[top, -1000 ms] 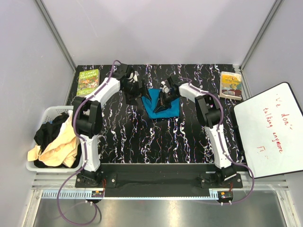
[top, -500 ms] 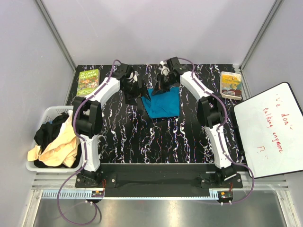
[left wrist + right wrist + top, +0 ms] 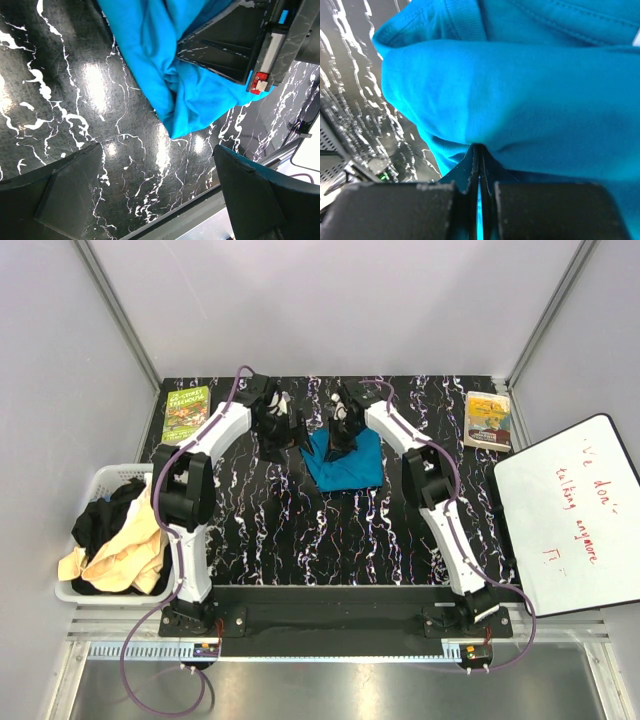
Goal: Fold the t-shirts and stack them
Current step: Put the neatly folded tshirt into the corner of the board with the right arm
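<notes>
top view: teal shirt [image 3: 348, 465] lies bunched on the black marbled table [image 3: 330, 530], not flat, not folded square. right gripper [image 3: 340, 435] sits at the shirt's far left edge. left gripper [image 3: 280, 428] is just left of the shirt, near the right gripper but apart from it

right wrist view: fingers [image 3: 445, 200] pressed together, only a hairline slit between them, the tips pressing on the teal cloth with none pinched between them. cloth bulges thick and rounded just past the tips; a ribbed band shows further out. so the right gripper is shut and rests on the teal shirt, not holding it

left wrist view: both fingers [image 3: 65, 195] spread wide, one at each side of the frame, bare table between them, nothing held. a pointed tip of the shirt ends just beyond the gap and touches neither finger; it lies on the table. the right gripper's dark body shows at the shirt's upper part, with cloth lying beneath it

around the teal shirt:
- white basket [image 3: 95, 485] well to its left and nearer the arm bases, beside the table edge. it holds a black shirt [image 3: 100, 520] with a cream shirt [image 3: 125, 552] on top, spilling over the rim
- green book [image 3: 186, 412] well to its left, slightly farther back
- yellow book [image 3: 488, 420] well to its right, slightly farther back
- whiteboard [image 3: 570, 515] with red writing further right again, past the table edge
</notes>
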Controlling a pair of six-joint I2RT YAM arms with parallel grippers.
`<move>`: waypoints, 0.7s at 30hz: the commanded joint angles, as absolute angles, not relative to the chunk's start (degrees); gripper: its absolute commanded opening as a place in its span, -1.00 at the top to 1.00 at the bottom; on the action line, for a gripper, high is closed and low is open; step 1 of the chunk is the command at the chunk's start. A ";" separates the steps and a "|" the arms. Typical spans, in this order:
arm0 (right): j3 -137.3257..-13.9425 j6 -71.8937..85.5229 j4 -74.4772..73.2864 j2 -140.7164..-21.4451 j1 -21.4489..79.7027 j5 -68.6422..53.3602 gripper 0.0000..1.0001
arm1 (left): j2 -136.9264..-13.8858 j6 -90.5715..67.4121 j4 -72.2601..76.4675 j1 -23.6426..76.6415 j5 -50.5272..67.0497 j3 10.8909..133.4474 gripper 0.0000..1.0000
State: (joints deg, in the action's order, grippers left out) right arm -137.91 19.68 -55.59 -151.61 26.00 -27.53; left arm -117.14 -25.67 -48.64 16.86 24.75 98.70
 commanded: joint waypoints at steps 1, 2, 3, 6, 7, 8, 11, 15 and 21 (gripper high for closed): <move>-131.41 16.18 -62.31 -148.98 26.37 -13.63 1.00 | -115.05 -23.64 -49.13 16.35 24.08 101.86 -0.98; -129.66 16.00 -62.31 -147.15 26.37 -12.93 1.00 | -115.22 -23.56 -49.39 16.26 24.08 102.04 -0.98; -125.98 15.82 -62.31 -146.08 26.28 -11.88 1.00 | -115.31 -23.21 -49.66 16.26 24.26 102.22 -0.98; -117.29 15.29 -60.83 -141.52 26.28 -9.77 1.00 | -115.58 -22.68 -49.92 16.26 24.34 102.48 -0.98; -114.90 15.47 -60.30 -140.20 26.19 -9.32 1.00 | -115.58 -22.59 -49.92 16.26 24.26 102.48 -0.98; -112.44 15.56 -59.68 -137.40 26.19 -9.32 1.00 | -115.58 -22.41 -50.10 16.26 24.34 102.48 -0.98; -101.38 16.26 -57.83 -132.03 26.10 -9.58 1.00 | -115.75 -22.06 -50.01 16.26 24.70 102.04 -0.98; -92.48 17.22 -57.31 -125.78 26.10 -9.75 1.00 | -116.28 -21.80 -50.01 16.35 25.57 101.08 -0.98; -88.85 16.35 -54.85 -116.73 26.10 -12.56 1.00 | -116.46 -21.62 -50.10 16.52 26.01 99.93 -0.98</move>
State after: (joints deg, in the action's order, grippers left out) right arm -89.36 18.09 -54.57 -121.80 26.20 -15.31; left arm -117.14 -22.68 -50.57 16.53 24.84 100.20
